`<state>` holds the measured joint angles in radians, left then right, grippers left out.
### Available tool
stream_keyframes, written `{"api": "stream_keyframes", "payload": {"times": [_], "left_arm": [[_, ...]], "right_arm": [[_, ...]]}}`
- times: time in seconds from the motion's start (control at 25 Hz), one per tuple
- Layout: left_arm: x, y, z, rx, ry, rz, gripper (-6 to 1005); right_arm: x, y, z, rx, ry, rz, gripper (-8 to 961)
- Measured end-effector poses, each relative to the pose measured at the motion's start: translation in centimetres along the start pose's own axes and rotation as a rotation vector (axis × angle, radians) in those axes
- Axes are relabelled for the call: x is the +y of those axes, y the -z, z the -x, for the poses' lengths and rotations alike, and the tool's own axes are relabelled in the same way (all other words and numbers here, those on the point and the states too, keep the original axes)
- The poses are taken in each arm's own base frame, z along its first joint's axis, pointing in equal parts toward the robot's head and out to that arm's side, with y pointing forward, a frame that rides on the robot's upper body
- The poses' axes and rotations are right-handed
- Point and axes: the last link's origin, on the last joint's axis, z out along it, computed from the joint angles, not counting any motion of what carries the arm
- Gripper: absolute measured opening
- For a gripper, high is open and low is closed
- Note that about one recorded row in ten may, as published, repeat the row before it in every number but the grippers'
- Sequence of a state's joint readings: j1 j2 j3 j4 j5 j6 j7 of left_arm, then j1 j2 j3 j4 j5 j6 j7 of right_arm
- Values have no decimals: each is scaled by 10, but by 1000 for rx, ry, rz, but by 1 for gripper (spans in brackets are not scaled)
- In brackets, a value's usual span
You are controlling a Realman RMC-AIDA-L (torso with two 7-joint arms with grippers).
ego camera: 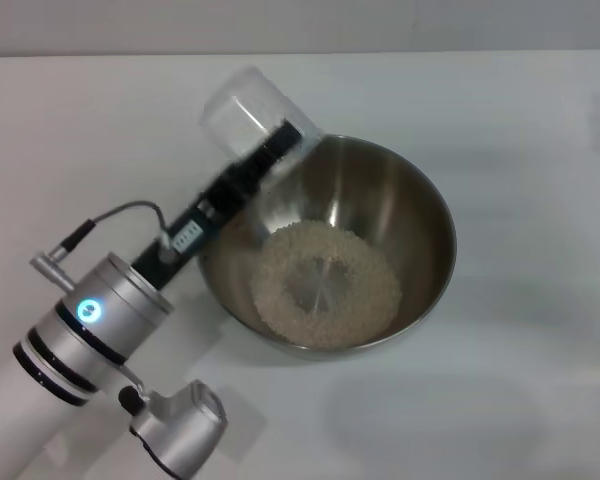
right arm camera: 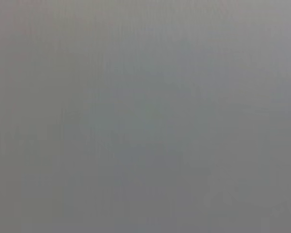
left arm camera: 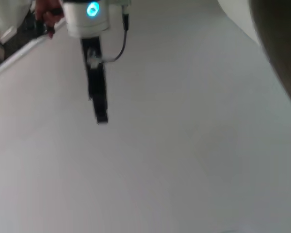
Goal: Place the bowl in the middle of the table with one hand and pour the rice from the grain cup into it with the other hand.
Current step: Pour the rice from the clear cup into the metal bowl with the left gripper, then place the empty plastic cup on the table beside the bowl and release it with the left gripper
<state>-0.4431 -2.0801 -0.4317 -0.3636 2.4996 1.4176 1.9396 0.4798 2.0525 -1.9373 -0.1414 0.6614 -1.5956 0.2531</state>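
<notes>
Left tool holds the light, slick, emptied cup by its side, tipped over the bowl; right tool unseen.

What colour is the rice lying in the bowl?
Pale beige to off-white; the rice lies as a ring in the steel bowl, best seen in the head view.

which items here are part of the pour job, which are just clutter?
In the job:
- bowl, on the table
- rice, lying in the bowl in a ring
- grain cup, tipped at the bowl's rim, looks empty
- left gripper, shut on the grain cup

Lying about:
- nothing else visible; right gripper not seen in the head view
</notes>
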Motion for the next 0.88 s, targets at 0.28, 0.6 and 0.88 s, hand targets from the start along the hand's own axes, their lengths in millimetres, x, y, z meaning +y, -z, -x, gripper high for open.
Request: {"api": "stream_keyframes", "payload": {"times": [0.28, 0.6, 0.88], "left_arm": [[0, -4, 41, -309, 792, -88, 21], [51, 16, 71, -660, 1582, -80, 21], [78, 29, 72, -833, 1803, -18, 22]], "right_arm": [[1, 0, 0, -4, -5, 0, 525], [4, 1, -1, -2, -11, -1, 526], [6, 1, -1, -4, -20, 3, 527]]}}
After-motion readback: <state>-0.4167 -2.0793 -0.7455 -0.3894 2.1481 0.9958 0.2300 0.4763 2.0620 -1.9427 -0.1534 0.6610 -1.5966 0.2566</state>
